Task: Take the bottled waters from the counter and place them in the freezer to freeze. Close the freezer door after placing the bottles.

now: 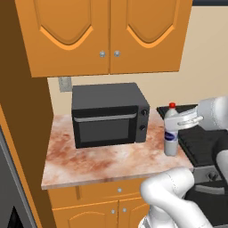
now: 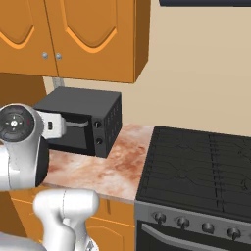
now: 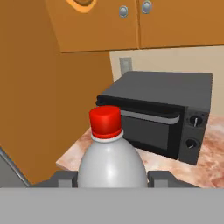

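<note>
Simulated kitchen, with the reddish marbled counter (image 1: pixel 102 160) on orange cabinets as the work surface and the black microwave (image 1: pixel 109 113) as landmark; nearest the camera, the white arm rises in the foreground and reaches in from the right of the microwave; the gripper (image 1: pixel 176 122) is clamped on the red-capped water bottle (image 1: pixel 170 129), its fingers (image 3: pixel 61 178) pressed against both sides of the white body, as the hand view shows with the red cap (image 3: pixel 105 121) standing upright between them; the bottle stands upright just to the right of the microwave, beside the black stovetop (image 2: pixel 196 166), though whether its base touches the counter cannot be told; behind the microwave, a beige wall with an outlet (image 1: pixel 65 83); above it, orange wall cabinets (image 1: pixel 107 33).
</note>
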### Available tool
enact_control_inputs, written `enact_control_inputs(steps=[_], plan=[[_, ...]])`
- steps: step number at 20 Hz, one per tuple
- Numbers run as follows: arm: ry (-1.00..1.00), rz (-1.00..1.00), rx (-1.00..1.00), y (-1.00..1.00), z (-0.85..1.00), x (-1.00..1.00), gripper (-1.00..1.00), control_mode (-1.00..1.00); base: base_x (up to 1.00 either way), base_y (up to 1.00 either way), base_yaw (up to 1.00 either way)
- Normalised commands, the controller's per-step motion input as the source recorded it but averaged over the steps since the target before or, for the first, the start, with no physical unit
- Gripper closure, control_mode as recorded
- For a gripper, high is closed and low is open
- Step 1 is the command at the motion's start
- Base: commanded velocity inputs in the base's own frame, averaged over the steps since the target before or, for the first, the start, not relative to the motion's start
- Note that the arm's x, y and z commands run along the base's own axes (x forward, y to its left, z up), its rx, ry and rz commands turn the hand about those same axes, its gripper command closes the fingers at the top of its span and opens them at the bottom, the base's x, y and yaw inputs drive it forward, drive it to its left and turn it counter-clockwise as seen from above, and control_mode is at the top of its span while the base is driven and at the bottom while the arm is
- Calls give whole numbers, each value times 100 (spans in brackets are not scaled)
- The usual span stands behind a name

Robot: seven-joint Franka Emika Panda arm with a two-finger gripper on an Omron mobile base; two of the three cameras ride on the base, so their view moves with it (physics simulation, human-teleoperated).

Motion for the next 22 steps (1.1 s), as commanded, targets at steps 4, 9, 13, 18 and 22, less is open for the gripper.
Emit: enact_control_inputs(steps=[4, 9, 13, 18, 22], plan=[[-13, -5, -3, -5, 0, -50, 100, -100, 0, 0, 0], [-11, -21, 0, 0, 0, -59, 100, -100, 0, 0, 0], [-14, -33, 2, -12, -1, -63, 100, -100, 0, 0, 0], [-20, -30, 4, -23, 0, -65, 100, -100, 0, 0, 0], [-26, -16, 0, -25, 0, -54, 100, -100, 0, 0, 0]])
